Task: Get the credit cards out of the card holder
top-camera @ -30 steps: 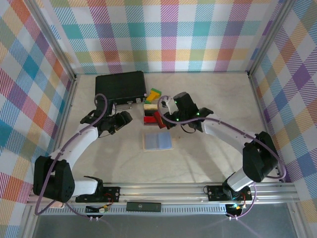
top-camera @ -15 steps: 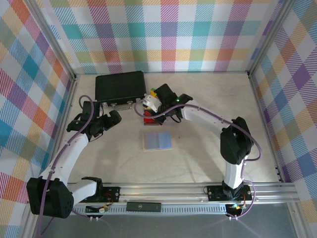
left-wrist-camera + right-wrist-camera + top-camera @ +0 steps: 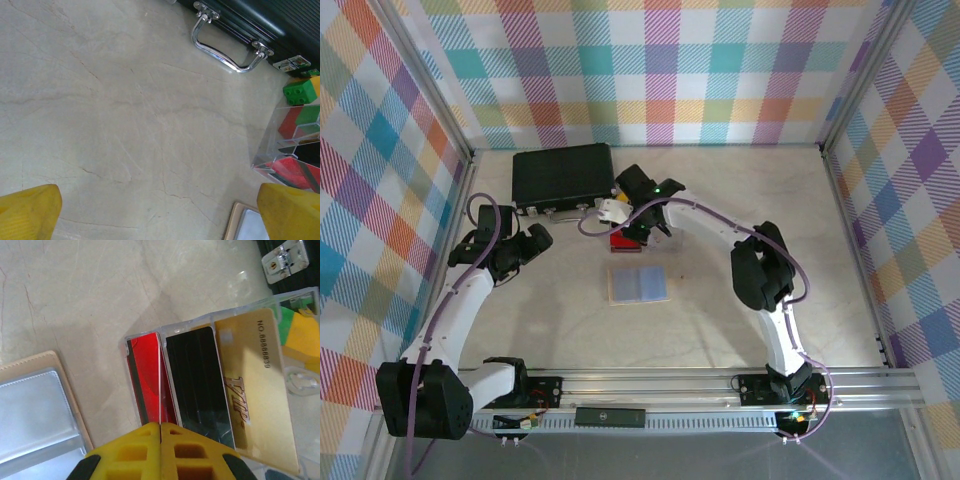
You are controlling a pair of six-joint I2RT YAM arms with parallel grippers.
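The left end effector [image 3: 527, 244] hangs with its fingers spread wide over bare tabletop [image 3: 550, 310], near the black case [image 3: 563, 172]. The card holder [image 3: 638, 284] lies flat mid-tabletop. Just behind it, the right end effector [image 3: 160, 432], fingers pressed together, sits over a red card [image 3: 145, 385] that stands beside a black card [image 3: 197, 375] and a gold card [image 3: 255, 390] in a clear rack [image 3: 170, 329]

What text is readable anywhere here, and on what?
"VIP": slanted script on the gold card.
"NO.888...": printed along the same card's edge; the last digits are 39.
No text visible on the red card, the black card or the card holder.
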